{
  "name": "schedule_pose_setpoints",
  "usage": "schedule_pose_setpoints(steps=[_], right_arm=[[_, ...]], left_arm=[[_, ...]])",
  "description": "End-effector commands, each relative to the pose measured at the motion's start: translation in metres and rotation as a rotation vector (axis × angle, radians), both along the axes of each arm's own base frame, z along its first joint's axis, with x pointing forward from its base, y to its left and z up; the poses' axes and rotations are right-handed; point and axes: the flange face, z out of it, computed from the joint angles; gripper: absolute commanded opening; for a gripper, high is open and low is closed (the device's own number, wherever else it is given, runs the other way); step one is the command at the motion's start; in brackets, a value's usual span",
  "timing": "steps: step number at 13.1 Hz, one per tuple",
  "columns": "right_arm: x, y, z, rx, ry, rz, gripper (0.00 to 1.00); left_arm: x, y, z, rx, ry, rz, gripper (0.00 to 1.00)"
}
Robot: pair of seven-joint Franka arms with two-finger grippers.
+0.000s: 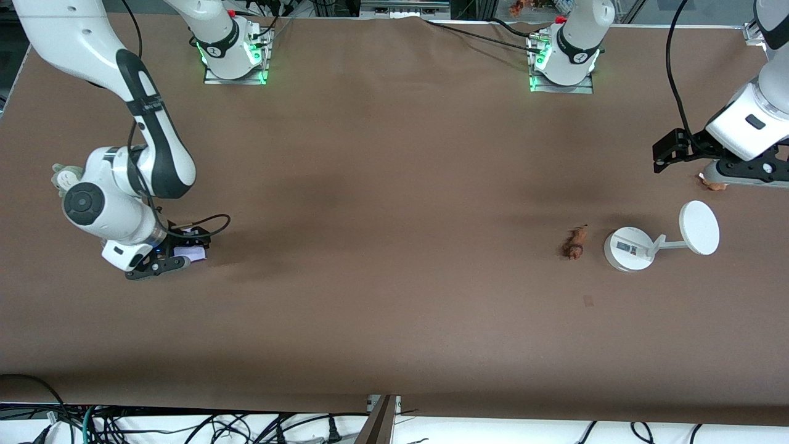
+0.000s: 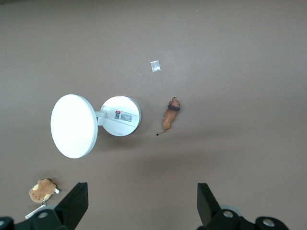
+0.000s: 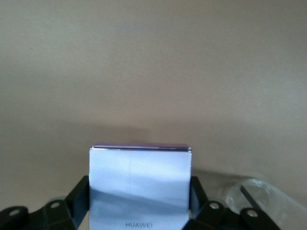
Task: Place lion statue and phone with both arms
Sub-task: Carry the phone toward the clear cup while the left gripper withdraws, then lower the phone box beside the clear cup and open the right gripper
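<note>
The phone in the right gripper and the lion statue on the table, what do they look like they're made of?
The phone: smooth glass or glossy plastic, judging by its pale lavender sheen, crisp edges and printed brand name. The lion statue: probably hard moulded plastic or resin, matte orange-brown with a darker mane and a thin stiff tail; the exact material cannot be told.

Brown table (image 1: 394, 185) surface spans nearly the whole front view, matte, faint soft shadows. Green indicator lights glow at the two base plates along its top edge. Tangled black cables (image 1: 185, 428) lie on the pale floor below the near edge.
</note>
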Motion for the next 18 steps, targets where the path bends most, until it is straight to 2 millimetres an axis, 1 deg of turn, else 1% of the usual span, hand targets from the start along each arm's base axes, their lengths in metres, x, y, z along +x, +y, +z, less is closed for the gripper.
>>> schedule_pose_setpoints(steps=[1, 3, 4, 6, 11, 13, 14, 15, 16, 17, 18], right_arm=[[-0.005, -0.007, -0.023, 0.015, -0.049, 0.009, 0.0], [-0.005, -0.011, -0.04, 0.015, -0.069, 0.003, 0.0], [-0.005, -0.016, -0.042, 0.015, -0.074, -0.008, 0.0], [-0.005, -0.018, -0.043, 0.019, -0.071, -0.034, 0.0], [-0.006, -0.017, -0.044, 0.048, -0.064, -0.141, 0.0], [-0.006, -0.017, -0.045, 0.048, -0.061, -0.142, 0.01], [-0.006, -0.017, -0.043, 0.048, -0.064, -0.143, 0.41], [-0.006, -0.016, -0.043, 0.049, -0.064, -0.142, 0.74], [-0.005, -0.016, -0.043, 0.049, -0.065, -0.14, 0.88], [-0.005, -0.016, -0.042, 0.049, -0.065, -0.137, 0.99], [-0.004, -0.016, -0.039, 0.049, -0.069, -0.134, 0.99]], left_arm=[[-0.003, 0.001, -0.002, 0.019, -0.009, 0.007, 1.0], [-0.003, -0.001, -0.002, 0.019, -0.008, 0.001, 1.0], [-0.003, 0.002, -0.003, 0.02, -0.005, -0.001, 1.0], [-0.002, 0.003, -0.007, 0.016, 0.012, 0.004, 1.0], [-0.004, -0.001, -0.007, 0.015, 0.02, -0.003, 1.0], [-0.004, -0.002, -0.007, 0.015, 0.021, -0.004, 1.0], [-0.006, -0.002, -0.008, 0.016, 0.035, -0.002, 1.0], [-0.006, -0.002, -0.008, 0.017, 0.039, 0.011, 1.0], [-0.006, -0.002, -0.009, 0.016, 0.04, 0.011, 1.0], [-0.006, -0.002, -0.009, 0.016, 0.04, 0.011, 1.0], [-0.006, -0.002, -0.009, 0.016, 0.04, 0.011, 1.0]])
